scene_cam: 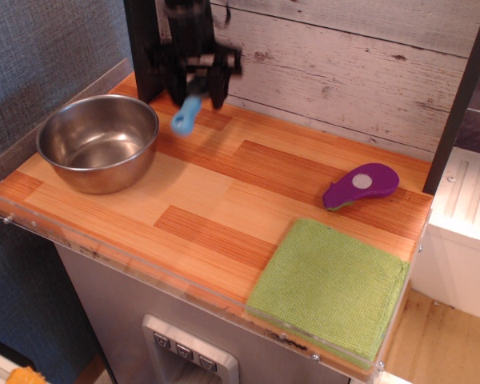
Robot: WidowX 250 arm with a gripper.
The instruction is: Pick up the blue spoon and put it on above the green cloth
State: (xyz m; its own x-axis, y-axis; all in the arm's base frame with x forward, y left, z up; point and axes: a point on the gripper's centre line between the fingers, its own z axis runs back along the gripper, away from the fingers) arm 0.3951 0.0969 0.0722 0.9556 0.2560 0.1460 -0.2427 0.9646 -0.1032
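The blue spoon (187, 114) hangs with its light-blue handle pointing down and left, lifted off the wooden counter at the back left. My gripper (195, 86) is shut on its bowl end, which is hidden between the fingers; the gripper is blurred by motion. The green cloth (330, 286) lies flat at the counter's front right corner, far from the gripper.
A steel bowl (98, 142) stands at the left, just below and left of the spoon. A purple oval gadget (361, 185) with a white button lies at the right, behind the cloth. A plank wall (344, 56) backs the counter (216, 200).
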